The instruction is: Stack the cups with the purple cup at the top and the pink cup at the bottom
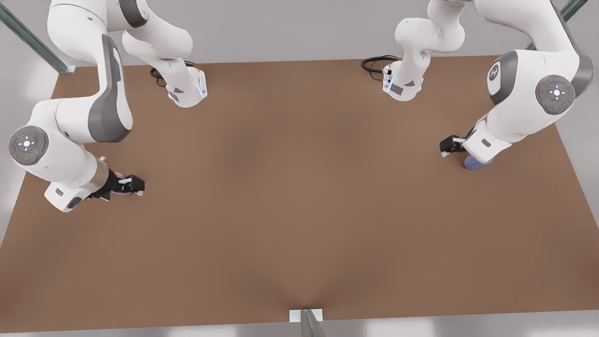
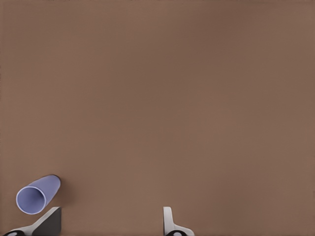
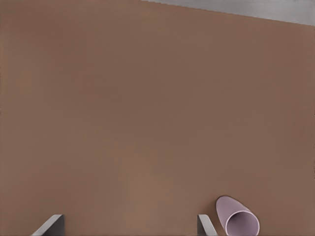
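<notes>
The purple cup (image 2: 38,193) stands mouth up on the brown table (image 1: 299,187), at the front view's right (image 1: 477,163), partly under the arm there. My left gripper (image 2: 110,223) hovers above it, open; the cup sits just outside one fingertip (image 2: 49,220), not between the two. The pink cup (image 3: 237,220) stands mouth up at the front view's left (image 1: 123,191). Over it my right gripper (image 3: 129,225) is open too, and the pink cup lies just outside one fingertip (image 3: 204,224). Both grippers hold nothing.
The two arm bases (image 1: 187,91) (image 1: 402,84) stand at the table's far edge with black cables beside them. A metal post (image 1: 311,323) rises at the near edge. Bare brown tabletop spreads between the two cups.
</notes>
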Action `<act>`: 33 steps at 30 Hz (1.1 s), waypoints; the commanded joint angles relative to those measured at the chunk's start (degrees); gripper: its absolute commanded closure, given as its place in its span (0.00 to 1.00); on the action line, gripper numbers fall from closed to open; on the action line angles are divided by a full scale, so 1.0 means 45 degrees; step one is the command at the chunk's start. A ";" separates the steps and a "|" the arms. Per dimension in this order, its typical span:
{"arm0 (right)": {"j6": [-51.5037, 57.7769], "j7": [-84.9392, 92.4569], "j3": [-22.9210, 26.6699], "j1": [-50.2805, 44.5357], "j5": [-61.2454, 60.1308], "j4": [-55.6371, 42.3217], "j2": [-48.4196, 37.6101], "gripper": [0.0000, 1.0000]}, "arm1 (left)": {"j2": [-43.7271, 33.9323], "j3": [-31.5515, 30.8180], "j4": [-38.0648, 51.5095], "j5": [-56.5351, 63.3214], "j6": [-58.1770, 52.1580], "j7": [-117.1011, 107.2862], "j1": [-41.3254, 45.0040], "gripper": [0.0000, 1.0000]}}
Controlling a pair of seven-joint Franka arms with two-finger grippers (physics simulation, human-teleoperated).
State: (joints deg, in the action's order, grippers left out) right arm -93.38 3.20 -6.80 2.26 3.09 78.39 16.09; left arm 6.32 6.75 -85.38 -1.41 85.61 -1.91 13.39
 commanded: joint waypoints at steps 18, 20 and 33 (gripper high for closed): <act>-0.3285 0.0987 0.0378 0.2603 -0.1215 0.6441 -0.2676 0.00 | 0.0003 0.0003 0.0261 0.0020 -0.0996 -0.0512 0.0091 0.00; -0.3330 0.1007 0.0359 0.2623 -0.0942 0.7148 -0.2638 0.00 | -0.0017 0.0003 0.0262 0.0000 -0.1055 -0.0531 0.0091 0.00; -0.4678 0.1456 0.0749 0.3834 0.0602 0.7228 -0.1350 0.00 | -0.0017 0.0003 0.0242 0.0020 -0.1231 -0.0512 0.0091 0.00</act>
State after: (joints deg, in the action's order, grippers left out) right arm -112.58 7.11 -3.45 19.43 5.58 110.87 9.93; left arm 6.37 6.75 -84.30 -1.40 80.47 -3.86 13.81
